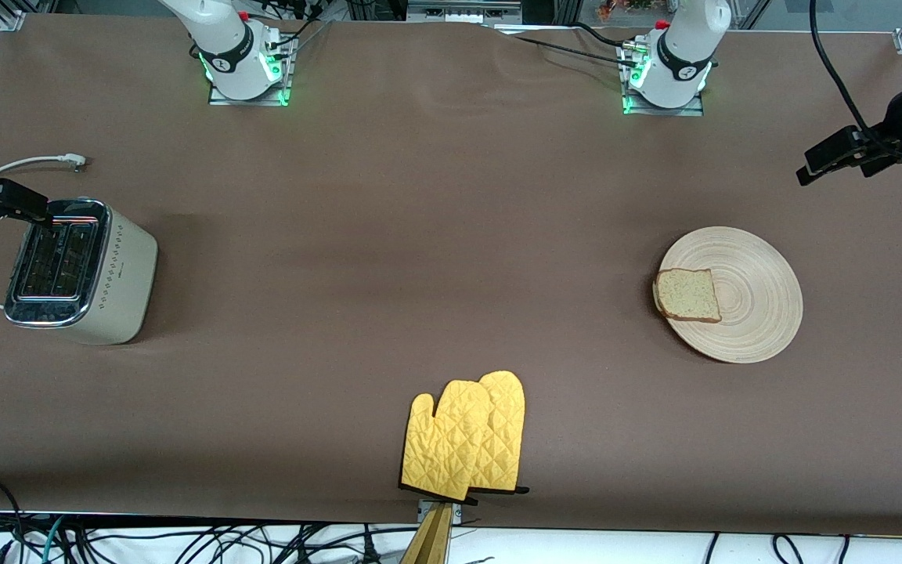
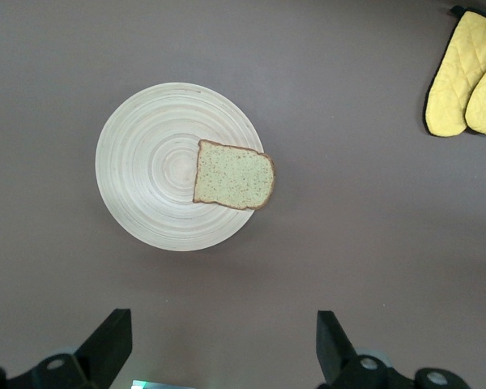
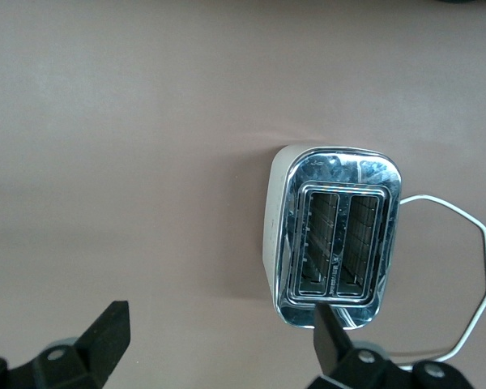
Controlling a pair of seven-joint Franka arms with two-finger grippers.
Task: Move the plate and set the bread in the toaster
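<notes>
Only the front view takes in the whole brown table: toaster at the right arm's end, plate at the left arm's end, well apart, with wide bare cloth between. A pair of yellow oven mitts is laid near the table edge closest to the front camera.

In the left wrist view the bread is seen flat on the plate, one crust edge overhanging the rim toward the right arm's end. The left gripper is held above bare cloth beside the plate, fingers spread wide, nothing gripped.

In the right wrist view both toaster slots are shown, and the white cord looped on the cloth. The right gripper is held above the toaster's end, fingers wide apart, nothing held.
</notes>
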